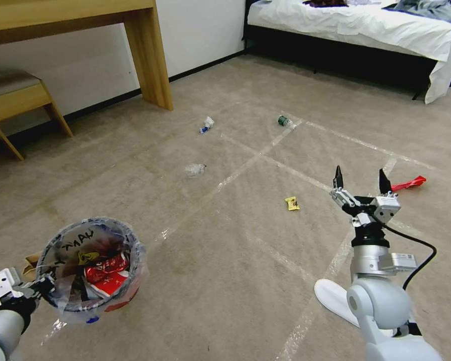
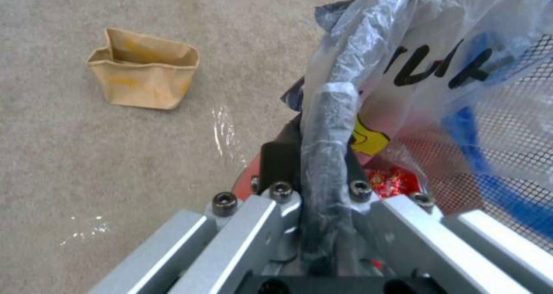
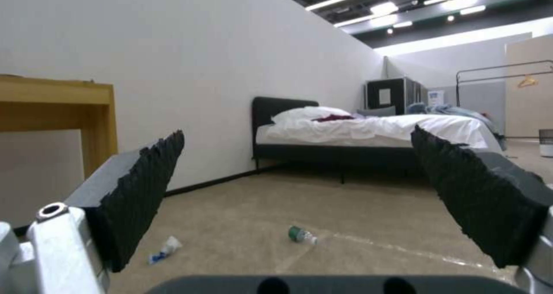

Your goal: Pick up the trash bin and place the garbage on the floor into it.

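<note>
My left claw [image 1: 32,291] grips the small round red bag-lined trash bin [image 1: 92,268] by its rim.
My right claw [image 1: 361,180] hovers open; the yellow wrapper [image 1: 292,203] lies just left on the carpet floor [image 1: 225,260].

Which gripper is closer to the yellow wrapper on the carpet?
The right. The right gripper hangs open just beside the yellow wrapper, while the left gripper is far off, shut on the trash bin rim.

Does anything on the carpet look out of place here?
Yes. Litter lies scattered on the floor: a green-labelled bottle, a yellow wrapper, a red wrapper, crumpled clear plastic and a brown paper bag beside the trash bin.
</note>
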Robot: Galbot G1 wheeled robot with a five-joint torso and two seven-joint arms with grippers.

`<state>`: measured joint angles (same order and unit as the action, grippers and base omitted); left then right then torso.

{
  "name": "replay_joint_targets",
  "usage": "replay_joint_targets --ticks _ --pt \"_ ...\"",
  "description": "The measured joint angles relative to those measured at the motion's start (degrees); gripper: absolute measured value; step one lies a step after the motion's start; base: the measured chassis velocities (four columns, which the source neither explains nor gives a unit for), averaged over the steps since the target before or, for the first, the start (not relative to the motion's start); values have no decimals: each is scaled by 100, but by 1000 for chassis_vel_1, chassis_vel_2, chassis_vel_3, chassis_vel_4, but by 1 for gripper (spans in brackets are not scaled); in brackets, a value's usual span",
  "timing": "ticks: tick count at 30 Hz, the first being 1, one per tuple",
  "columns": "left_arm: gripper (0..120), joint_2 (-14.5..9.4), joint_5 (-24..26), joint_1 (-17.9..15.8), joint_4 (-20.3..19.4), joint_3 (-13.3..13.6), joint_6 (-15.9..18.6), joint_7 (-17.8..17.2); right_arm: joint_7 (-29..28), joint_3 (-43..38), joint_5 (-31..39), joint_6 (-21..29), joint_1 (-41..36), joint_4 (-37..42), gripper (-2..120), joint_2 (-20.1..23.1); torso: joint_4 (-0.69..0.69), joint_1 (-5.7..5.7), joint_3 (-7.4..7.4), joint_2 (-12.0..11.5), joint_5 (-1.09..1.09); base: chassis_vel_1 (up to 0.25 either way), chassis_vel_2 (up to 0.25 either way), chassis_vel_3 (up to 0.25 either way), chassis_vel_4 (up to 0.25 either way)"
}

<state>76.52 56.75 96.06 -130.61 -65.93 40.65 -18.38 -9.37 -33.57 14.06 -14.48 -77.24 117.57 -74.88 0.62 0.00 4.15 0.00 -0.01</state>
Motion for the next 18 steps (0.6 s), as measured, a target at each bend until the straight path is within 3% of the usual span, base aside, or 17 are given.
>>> replay_joint_targets --ticks 18 --pt "1 27 -92 41 51 -17 -66 93 -5 62 22 -16 133 -195 100 34 0 0 0 0 1 0 0 0 0"
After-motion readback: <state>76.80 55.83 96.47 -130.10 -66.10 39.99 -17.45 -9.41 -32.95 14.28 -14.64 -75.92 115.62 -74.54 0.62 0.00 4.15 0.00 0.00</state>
